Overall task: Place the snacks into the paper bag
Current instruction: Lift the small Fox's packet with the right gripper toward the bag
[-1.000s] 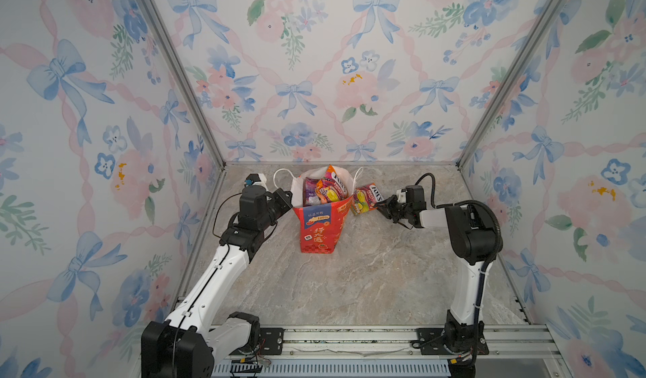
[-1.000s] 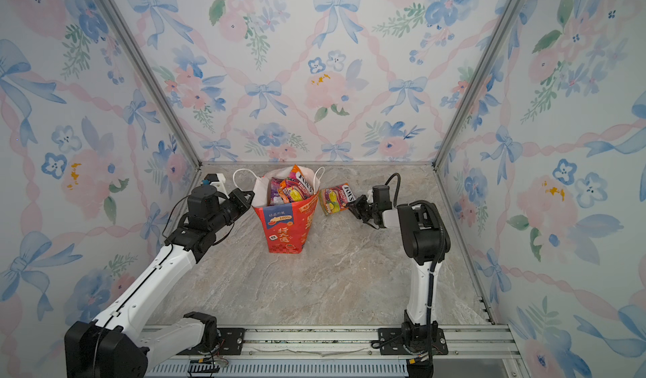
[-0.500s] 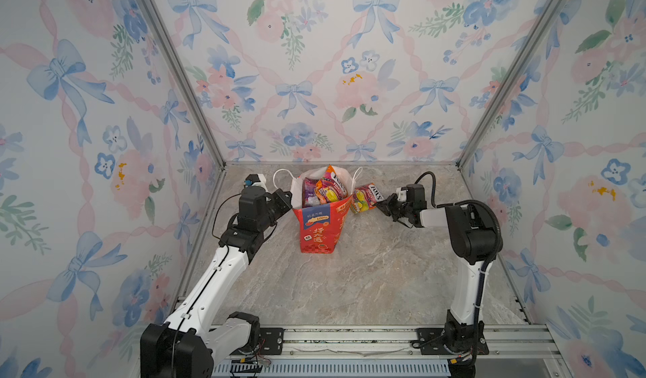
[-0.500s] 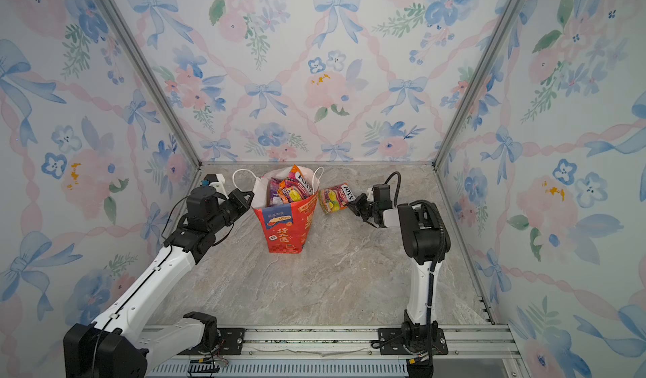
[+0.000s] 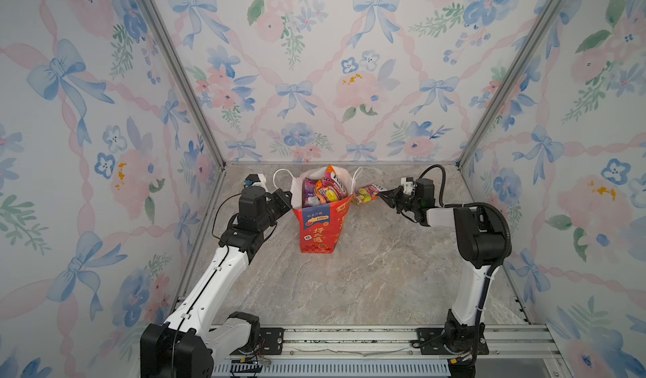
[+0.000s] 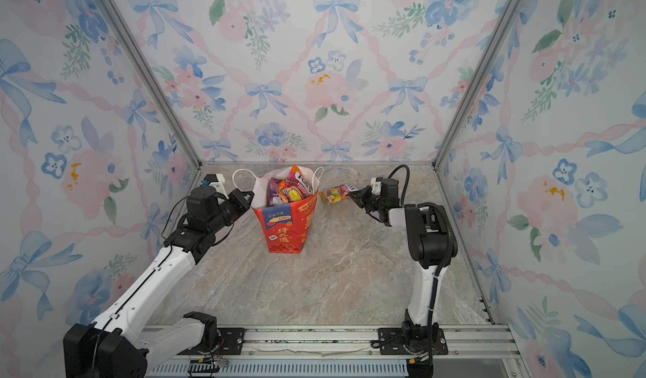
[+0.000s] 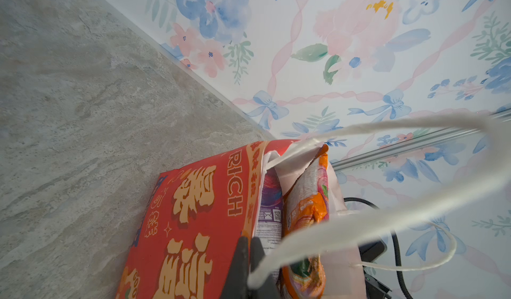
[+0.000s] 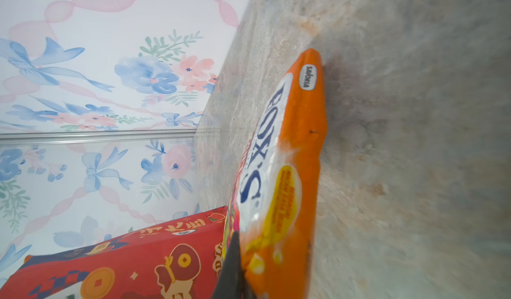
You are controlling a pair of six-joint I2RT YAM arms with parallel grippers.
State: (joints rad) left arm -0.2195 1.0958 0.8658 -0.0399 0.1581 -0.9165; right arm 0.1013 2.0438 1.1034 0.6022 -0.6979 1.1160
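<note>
The red paper bag (image 5: 320, 226) (image 6: 286, 226) stands upright at the middle back. Purple and orange snacks (image 5: 323, 189) (image 6: 290, 189) stick out of its mouth. My left gripper (image 5: 289, 198) (image 6: 251, 198) is shut on the bag's left rim. In the left wrist view its black fingers (image 7: 243, 256) pinch the red wall (image 7: 199, 214) beside a purple packet (image 7: 269, 201) and an orange one (image 7: 307, 201). My right gripper (image 5: 381, 195) (image 6: 353, 195) is shut on an orange FOX'S packet (image 5: 365, 194) (image 6: 335, 194) (image 8: 279, 173), just right of the bag (image 8: 124, 267) and low over the table.
The white cord handles (image 5: 281, 180) (image 7: 387, 220) loop out from the bag's mouth, one across the left wrist view. Floral walls close in the back and both sides. Bare marble tabletop (image 5: 349, 282) lies in front of the bag.
My right gripper's jaws have closed onto the FOX'S packet. The bag and the left arm look unchanged; the packet has tilted and risen a little.
</note>
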